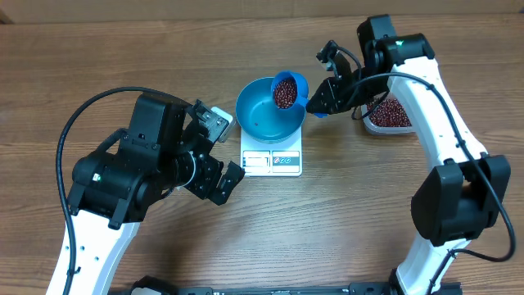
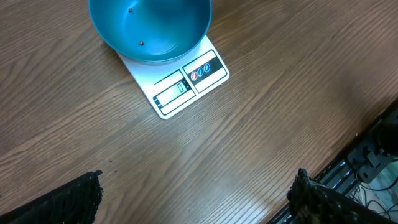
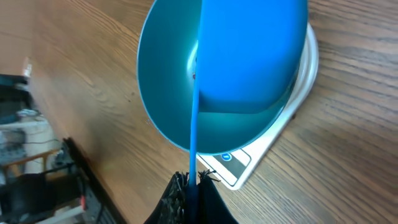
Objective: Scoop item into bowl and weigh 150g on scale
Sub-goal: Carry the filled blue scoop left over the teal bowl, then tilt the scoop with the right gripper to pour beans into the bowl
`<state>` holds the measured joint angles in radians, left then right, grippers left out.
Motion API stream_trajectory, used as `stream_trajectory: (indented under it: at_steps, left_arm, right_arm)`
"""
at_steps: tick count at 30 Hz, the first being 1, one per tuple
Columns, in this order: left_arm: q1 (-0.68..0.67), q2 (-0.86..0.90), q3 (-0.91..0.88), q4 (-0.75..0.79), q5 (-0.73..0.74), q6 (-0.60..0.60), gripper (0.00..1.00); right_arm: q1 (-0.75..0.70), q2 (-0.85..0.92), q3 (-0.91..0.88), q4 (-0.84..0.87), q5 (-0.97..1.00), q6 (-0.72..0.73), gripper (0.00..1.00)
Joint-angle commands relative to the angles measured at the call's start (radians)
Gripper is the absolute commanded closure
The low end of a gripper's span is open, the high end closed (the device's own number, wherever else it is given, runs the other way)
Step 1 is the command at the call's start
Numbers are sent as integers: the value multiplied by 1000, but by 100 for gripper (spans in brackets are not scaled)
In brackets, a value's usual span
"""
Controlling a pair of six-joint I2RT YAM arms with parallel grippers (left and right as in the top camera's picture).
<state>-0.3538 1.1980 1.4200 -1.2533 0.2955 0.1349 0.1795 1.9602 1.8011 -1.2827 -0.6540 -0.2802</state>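
my wood-grain table; right gripper clenched on the scoop of beans over the bowl, left gripper wide, empty

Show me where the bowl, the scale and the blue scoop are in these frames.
bowl [image 2: 152,28], left wrist view, on its inner wall.
scale [image 2: 174,93], left wrist view, on its display.
blue scoop [image 3: 249,56], right wrist view, on the underside of its cup.

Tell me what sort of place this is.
Probably a robotics lab bench, not a kitchen: a wood-grain table, a scale under a bowl, and loose cables past the table's edge.
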Motion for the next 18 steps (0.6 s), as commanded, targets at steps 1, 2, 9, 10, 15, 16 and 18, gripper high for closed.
stream_trajectory:
  at_steps: [1,2,9,10,15,16,18]
  left_arm:
    - [-6,5,3,1,-7,22,1]
    - [-6,5,3,1,-7,22,1]
    - [-6,5,3,1,-7,22,0]
    - [-6,5,3,1,-7,22,0]
    - [-6,5,3,1,-7,22,0]
    - [-6,5,3,1,-7,22,1]
    - [-6,5,3,1,-7,22,1]
  right_arm:
    - [21,-81,41,11,62,16,96]
    - [28,-85,41,12,71,16,96]
    - [111,-98,47,24,204,48,96]
    - [121,-100,47,26,222,49,96]
    - [136,-113,47,28,272,75,96]
    - [136,-121,47,29,273,75,96]
    - [136,-134,47,34,272,75,96]
